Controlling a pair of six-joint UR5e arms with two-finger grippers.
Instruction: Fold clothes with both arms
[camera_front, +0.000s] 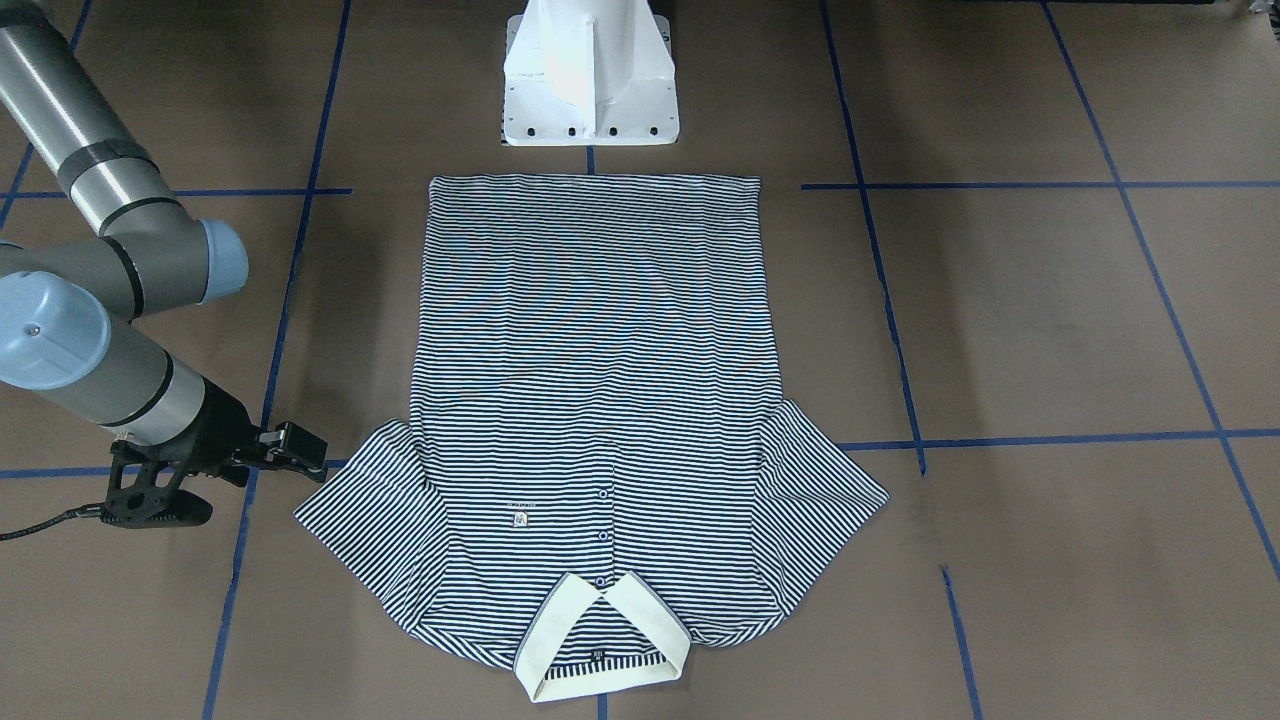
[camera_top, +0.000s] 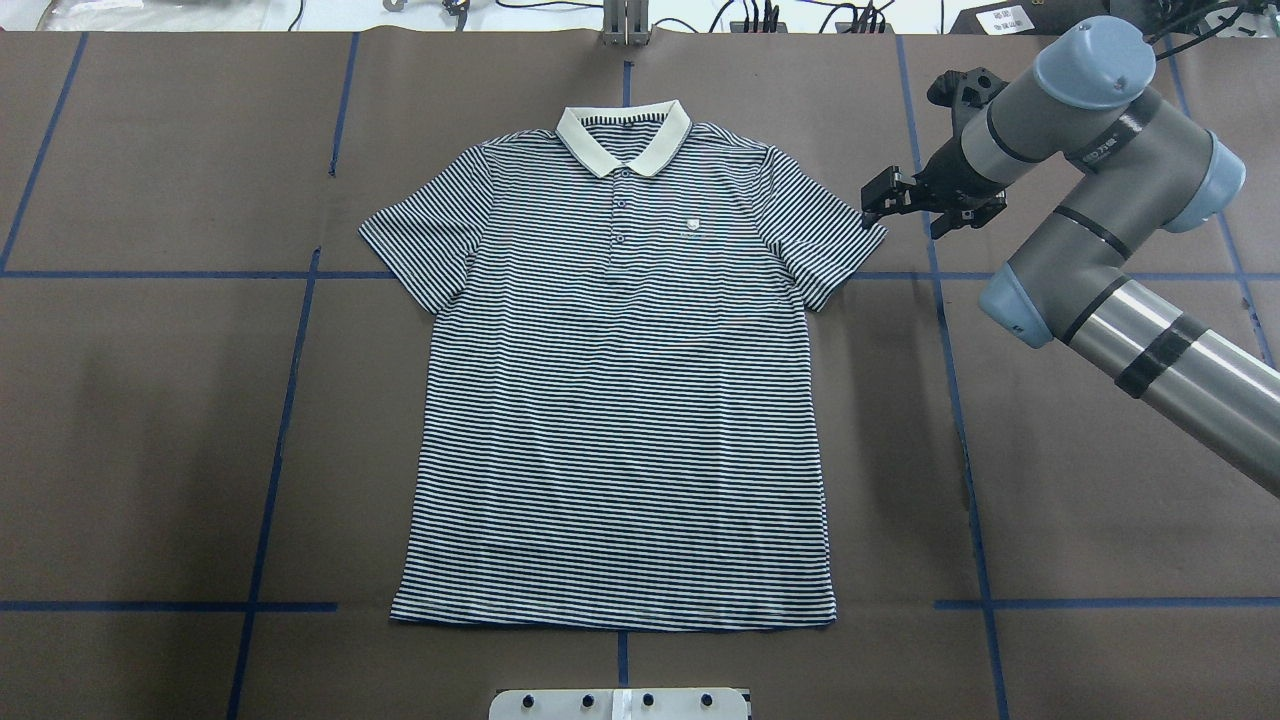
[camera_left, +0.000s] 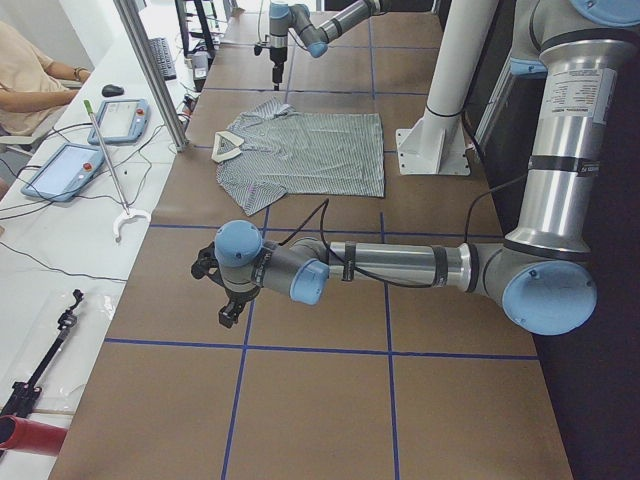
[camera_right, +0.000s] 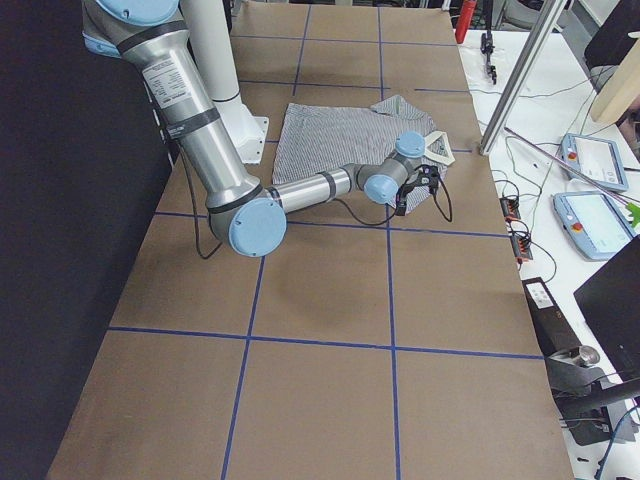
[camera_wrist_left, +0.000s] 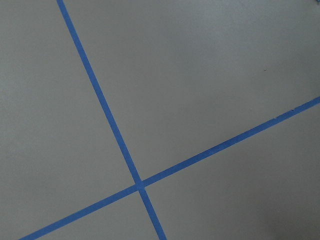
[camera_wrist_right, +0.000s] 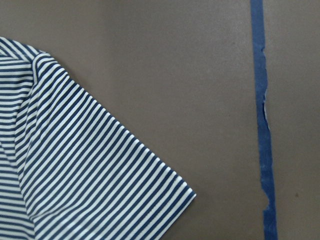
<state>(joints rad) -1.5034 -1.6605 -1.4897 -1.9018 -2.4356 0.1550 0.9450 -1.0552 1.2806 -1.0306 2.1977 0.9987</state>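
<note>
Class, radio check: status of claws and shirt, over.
Right claw at sleeve tip, state unclear. Left claw far off, state unclear. Polo shirt flat, unfolded.

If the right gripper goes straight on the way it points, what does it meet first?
The right gripper points down; likely the polo shirt's sleeve hem first, though depth is unclear and it may land on bare table beside it.

Even, diffuse overhead light with all views sharp: faint soft-edged shadows on the table, white pedestal blown out by glare, colour moiré rippling across the polo shirt stripes.
</note>
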